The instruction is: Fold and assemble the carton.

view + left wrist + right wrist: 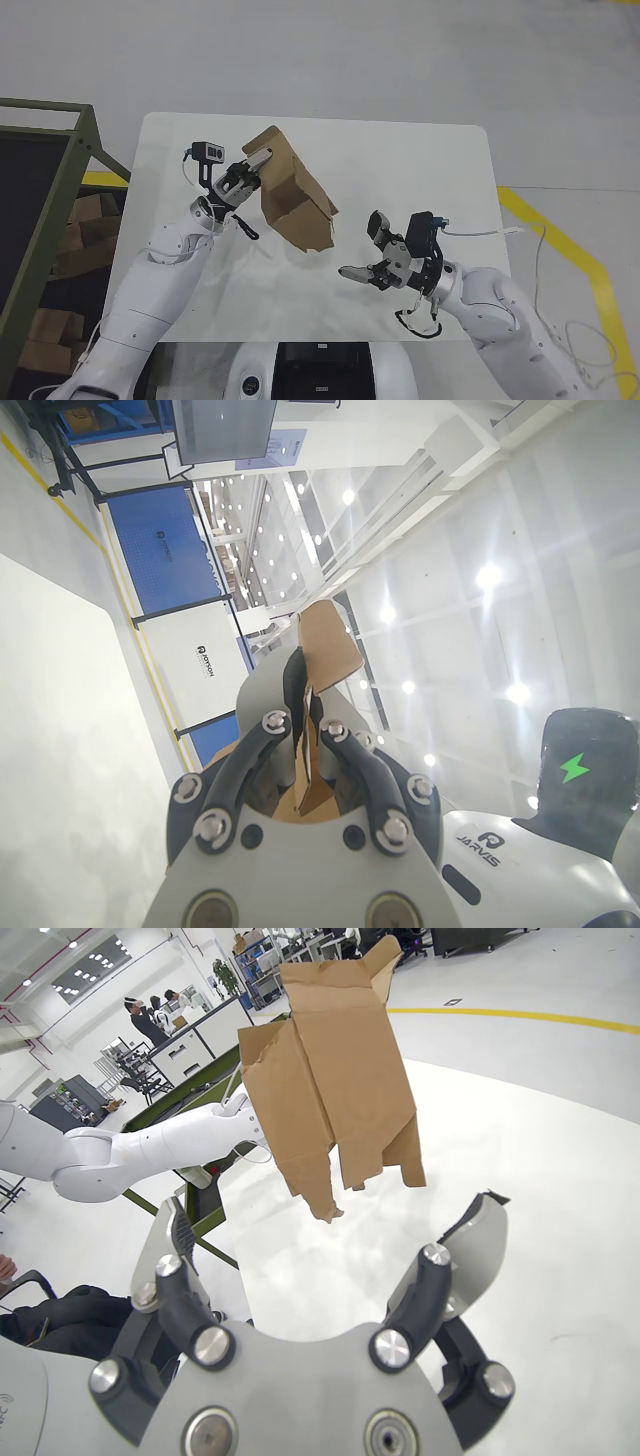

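Note:
A flattened brown carton [293,192] hangs in the air above the white table [420,160], tilted, with its loose flaps pointing down. My left gripper [252,166] is shut on the carton's upper edge; in the left wrist view the cardboard [320,650] sticks out from between the fingers [295,680]. My right gripper [372,250] is open and holds nothing, high over the table's front right part, a short way from the carton's lower corner. The right wrist view shows the carton [340,1078] beyond my spread fingers [175,1228], with a gap between them and it.
A dark green frame bin [45,180] with cardboard pieces stands off the table's left side. The table's front edge [330,338] lies nearer my body than the right gripper. A yellow floor line [560,240] runs at the right.

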{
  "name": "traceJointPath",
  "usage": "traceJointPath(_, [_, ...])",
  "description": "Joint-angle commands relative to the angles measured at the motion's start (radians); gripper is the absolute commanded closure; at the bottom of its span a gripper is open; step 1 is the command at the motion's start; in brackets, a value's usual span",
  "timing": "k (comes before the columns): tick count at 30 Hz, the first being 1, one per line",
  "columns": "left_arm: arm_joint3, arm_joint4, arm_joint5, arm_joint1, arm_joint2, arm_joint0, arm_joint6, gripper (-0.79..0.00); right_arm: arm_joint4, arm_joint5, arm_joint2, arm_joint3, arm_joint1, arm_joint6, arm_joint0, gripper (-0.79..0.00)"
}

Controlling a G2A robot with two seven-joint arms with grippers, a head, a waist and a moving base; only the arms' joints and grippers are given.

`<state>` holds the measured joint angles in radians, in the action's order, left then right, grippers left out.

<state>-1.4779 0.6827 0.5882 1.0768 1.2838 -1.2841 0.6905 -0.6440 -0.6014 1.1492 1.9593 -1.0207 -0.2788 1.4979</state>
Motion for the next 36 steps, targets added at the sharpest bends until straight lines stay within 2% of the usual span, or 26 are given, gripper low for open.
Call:
traceJointPath(1, [0.0,0.0,0.0,0.0,0.0,0.0,0.0,0.0,0.0,0.0,0.0,0.0,0.0,0.0,0.0,-0.785])
traceJointPath(7, [-0.021,0.052,-0.033,0.007,-0.004,-0.012,-0.041,0.0,0.002,-0.008,-0.008,-0.01,-0.004,0.049,0.01,-0.785])
traceJointPath(15, [-0.015,0.156,-0.07,0.022,-0.015,-0.004,-0.052,0.0,0.102,-0.144,-0.03,-0.104,-0.015,0.175,0.012,-0.785])
traceJointPath(22, [-0.012,0.203,-0.114,0.037,-0.037,0.011,-0.072,0.0,0.229,-0.32,-0.117,-0.233,-0.037,0.23,-0.055,-0.785])
traceJointPath(29, [-0.01,0.279,-0.162,0.05,-0.044,0.017,-0.063,0.0,0.256,-0.334,-0.204,-0.314,-0.068,0.243,-0.134,-0.785])
traceJointPath(31, [-0.007,0.29,-0.171,0.053,-0.044,0.019,-0.059,0.0,0.254,-0.329,-0.222,-0.328,-0.076,0.251,-0.149,-0.72])
traceJointPath(34, [-0.002,0.3,-0.178,0.058,-0.043,0.021,-0.055,0.0,0.26,-0.319,-0.244,-0.347,-0.089,0.277,-0.164,-0.686])
traceJointPath(36, [0.0,0.299,-0.178,0.06,-0.043,0.022,-0.054,0.0,0.257,-0.324,-0.257,-0.358,-0.096,0.287,-0.175,-0.628])
